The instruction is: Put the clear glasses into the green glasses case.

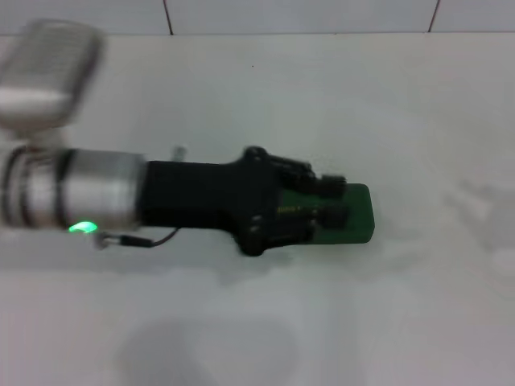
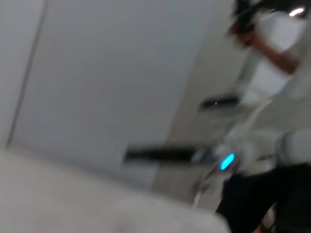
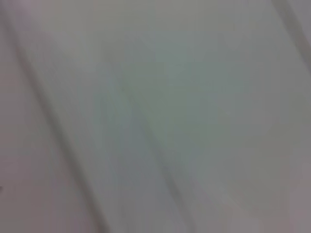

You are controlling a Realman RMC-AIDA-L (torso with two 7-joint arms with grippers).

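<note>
The green glasses case (image 1: 358,215) lies on the white table, right of centre in the head view, with gold lettering (image 1: 286,210) on its top. My left arm reaches across from the left, and my left gripper (image 1: 334,199) sits over the case's left part. Its two black fingers are apart with green showing between them. A faint transparent outline (image 1: 485,215) at the table's right edge looks like the clear glasses, but it is too faint to be sure. The right arm and its gripper show, blurred, in the left wrist view. Neither wrist view shows the case or the glasses.
The white table (image 1: 257,88) runs back to a tiled wall (image 1: 306,14). The left wrist view looks out into the room, with a person (image 2: 272,39) standing far off and a blue light (image 2: 227,161) on robot hardware. The right wrist view holds only a pale blurred surface.
</note>
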